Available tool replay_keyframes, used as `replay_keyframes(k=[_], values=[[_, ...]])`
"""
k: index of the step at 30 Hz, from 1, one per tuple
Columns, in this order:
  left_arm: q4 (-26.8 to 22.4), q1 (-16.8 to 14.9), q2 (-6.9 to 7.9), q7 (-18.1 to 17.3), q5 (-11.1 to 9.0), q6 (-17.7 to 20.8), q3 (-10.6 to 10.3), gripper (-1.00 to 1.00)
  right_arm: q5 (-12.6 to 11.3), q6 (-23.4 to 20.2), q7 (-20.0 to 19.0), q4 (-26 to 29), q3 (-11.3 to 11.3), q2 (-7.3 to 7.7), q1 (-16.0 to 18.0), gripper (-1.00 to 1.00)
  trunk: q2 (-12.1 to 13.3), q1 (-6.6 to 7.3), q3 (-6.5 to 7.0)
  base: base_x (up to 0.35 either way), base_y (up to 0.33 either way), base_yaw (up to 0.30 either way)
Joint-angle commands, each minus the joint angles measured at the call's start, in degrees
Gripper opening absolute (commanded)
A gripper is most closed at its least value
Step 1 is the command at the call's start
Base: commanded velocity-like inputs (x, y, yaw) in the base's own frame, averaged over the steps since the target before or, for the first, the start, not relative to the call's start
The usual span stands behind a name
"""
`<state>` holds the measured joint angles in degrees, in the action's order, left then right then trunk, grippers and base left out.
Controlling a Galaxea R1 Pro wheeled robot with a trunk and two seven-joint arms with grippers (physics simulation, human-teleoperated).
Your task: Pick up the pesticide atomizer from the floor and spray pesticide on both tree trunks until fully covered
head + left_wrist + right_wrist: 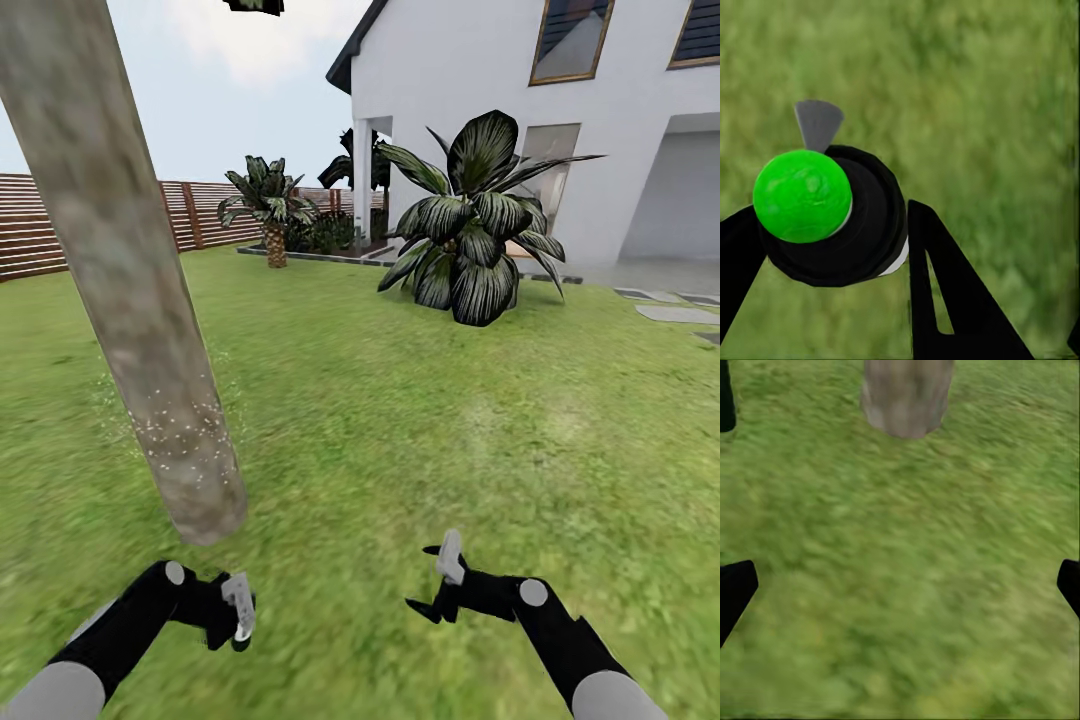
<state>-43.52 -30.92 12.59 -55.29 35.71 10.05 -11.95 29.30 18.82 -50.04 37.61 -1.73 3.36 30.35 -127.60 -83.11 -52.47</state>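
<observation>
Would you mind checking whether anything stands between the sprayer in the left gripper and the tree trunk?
Nothing visible does. The left gripper holds the sprayer low over the grass, and the tree trunk, already flecked with white specks, rises just beyond it.

I stand in the back garden of a home. Green lawn [420,420] spreads all around me, and a thick, bare, grey-brown tree trunk [130,290] rises out of it just ahead on my left, its lower bark dusted with tiny white specks [180,430]. Beyond the trunk a brown horizontal-slat wooden fence [40,225] closes off the grass. To the right of the trunk, further off, stands a white two-storey house [470,80] with framed windows, a big dark-leaved shrub [470,235] in front of it, a short palm [268,205] near the fence, and grey paving slabs [680,313] by the wall.
</observation>
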Motion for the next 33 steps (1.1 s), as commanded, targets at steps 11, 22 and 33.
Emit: replay_keyframes(k=[11, 22, 33], values=[[0.5, -0.2, -5.78, -0.1, 4.6, 0.6, -5.6, -1.00, -0.1, 0.0, -2.9, 2.8, 5.0, -6.61, 0.1, -1.00, 0.0, 0.00, 0.00, 0.000, 0.000, 0.000], [0.0, -0.3, -11.94, -0.1, 6.4, 0.1, -5.6, -1.00, 0.1, -0.1, -2.9, 2.8, 5.0, -6.98, 0.1, -1.00, 0.0, 0.00, 0.00, 0.000, 0.000, 0.000], [-0.3, -0.3, -14.80, 0.1, 6.5, 0.0, -5.6, -1.00, 0.0, 0.0, -3.7, 2.6, 10.4, -8.10, 0.1, -1.00, 0.0, 0.00, 0.00, 0.000, 0.000, 0.000]])
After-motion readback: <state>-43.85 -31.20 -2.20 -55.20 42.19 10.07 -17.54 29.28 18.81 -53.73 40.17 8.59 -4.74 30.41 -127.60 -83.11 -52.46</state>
